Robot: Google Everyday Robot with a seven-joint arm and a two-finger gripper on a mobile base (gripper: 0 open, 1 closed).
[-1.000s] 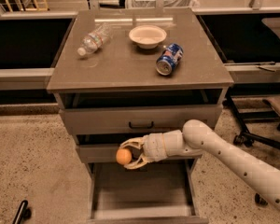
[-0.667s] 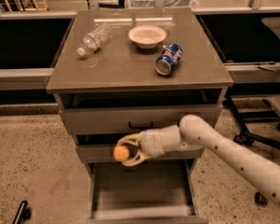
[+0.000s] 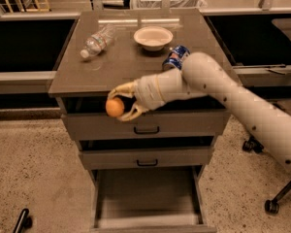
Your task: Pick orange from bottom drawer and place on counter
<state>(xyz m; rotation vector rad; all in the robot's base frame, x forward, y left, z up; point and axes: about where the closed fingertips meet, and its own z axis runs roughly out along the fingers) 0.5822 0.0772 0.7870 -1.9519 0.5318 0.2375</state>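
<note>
Tool (image 3: 117, 105) grips smooth round orange (image 3: 114, 108) before glossy counter (image 3: 111, 67) edge.

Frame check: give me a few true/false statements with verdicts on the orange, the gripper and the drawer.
1. The gripper is closed on the orange. True.
2. The orange rests on the counter. False: it is held in the air in front of the cabinet, just below the counter's front edge.
3. The bottom drawer is pulled out, its floor bare. True.
4. The bowl lies in the bottom drawer. False: it stands on the counter, near the back.
</note>
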